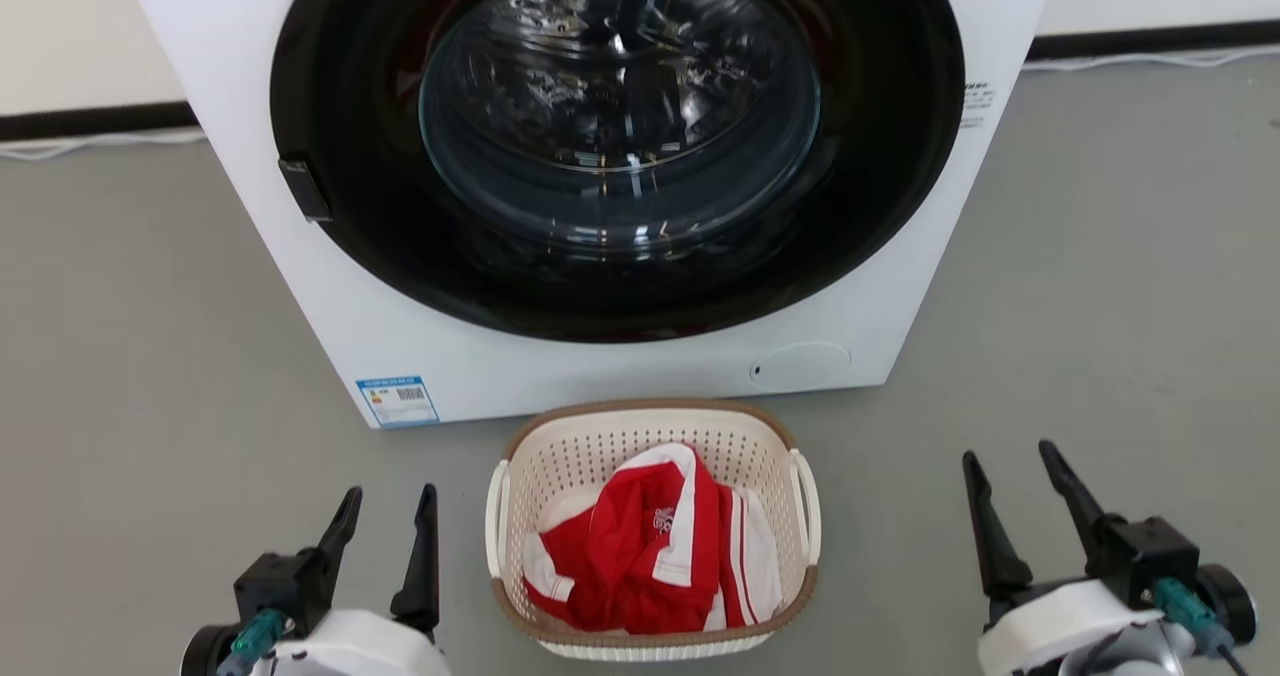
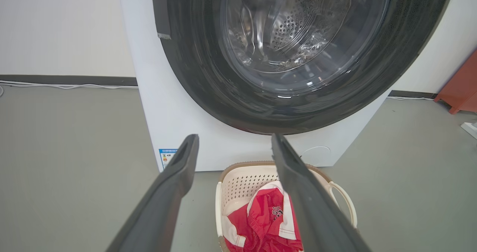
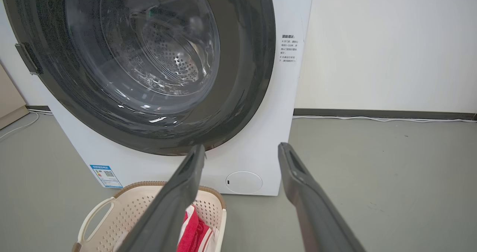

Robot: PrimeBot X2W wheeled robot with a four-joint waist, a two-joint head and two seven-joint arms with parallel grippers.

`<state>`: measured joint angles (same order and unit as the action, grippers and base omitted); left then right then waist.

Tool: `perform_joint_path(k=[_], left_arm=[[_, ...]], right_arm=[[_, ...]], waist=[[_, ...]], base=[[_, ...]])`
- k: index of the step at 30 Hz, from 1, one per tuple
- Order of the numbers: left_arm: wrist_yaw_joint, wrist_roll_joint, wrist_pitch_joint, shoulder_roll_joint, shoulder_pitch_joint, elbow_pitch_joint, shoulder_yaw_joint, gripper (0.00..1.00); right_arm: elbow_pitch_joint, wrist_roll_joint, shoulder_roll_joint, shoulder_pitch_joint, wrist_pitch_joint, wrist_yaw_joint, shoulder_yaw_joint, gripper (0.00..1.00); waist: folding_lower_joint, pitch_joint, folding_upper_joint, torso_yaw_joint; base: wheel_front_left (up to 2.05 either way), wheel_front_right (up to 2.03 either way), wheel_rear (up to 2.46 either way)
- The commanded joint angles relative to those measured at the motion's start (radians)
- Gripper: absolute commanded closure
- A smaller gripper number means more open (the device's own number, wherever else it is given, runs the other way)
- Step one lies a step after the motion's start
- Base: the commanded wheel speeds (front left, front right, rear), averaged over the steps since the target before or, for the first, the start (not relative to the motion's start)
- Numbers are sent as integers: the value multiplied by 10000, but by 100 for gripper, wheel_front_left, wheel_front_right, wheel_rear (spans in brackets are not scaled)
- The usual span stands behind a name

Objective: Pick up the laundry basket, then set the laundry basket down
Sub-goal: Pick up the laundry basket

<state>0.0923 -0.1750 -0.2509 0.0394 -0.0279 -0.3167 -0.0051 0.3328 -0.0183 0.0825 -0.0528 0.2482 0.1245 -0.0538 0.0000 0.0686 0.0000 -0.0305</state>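
The laundry basket (image 1: 640,411) is not yet picked up; the left end effector (image 1: 389,496) and right end effector (image 1: 1007,453) are held wide either side. Its handles (image 1: 812,506) must be approached next.

A white front-loading washer (image 1: 300,286) stands on a grey floor (image 1: 1100,306), its round dark-rimmed glass door (image 1: 620,106) shut (the steel drum shows through). Low on its front, a blue label (image 1: 398,401) sits at the left corner and a round cap (image 1: 800,364) toward the right. Just in front of it lies a crumpled red-and-white garment (image 1: 640,546). Behind it, a white cable (image 1: 90,143) runs along the dark baseboard (image 1: 90,121) of a pale wall (image 1: 80,26)
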Motion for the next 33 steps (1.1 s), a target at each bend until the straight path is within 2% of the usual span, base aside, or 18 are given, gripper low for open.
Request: perform_joint_path(k=[1,9,18,33], left_arm=[[-42,-1,-109,108,-575,196,237,0],[-5,43,-109,108,-1576,-581,-78,0],[86,-86,-109,108,-3535,-2496,-761,0],[-250,-242,-109,108,-5880,-4376,-1413,0]], right_arm=[[-164,-2,52,-497,136,62,189,0],[451,65,-47,-1385,136,62,238,0],[1878,-26,-45,-2899,136,62,451,0],[3459,166,-33,-4752,136,62,577,0]], waist=[[0,201,0,15],[0,1302,0,100],[0,3069,0,195],[0,5294,0,182]], base=[[0,0,0],[0,0,0],[0,0,0],[0,0,0]])
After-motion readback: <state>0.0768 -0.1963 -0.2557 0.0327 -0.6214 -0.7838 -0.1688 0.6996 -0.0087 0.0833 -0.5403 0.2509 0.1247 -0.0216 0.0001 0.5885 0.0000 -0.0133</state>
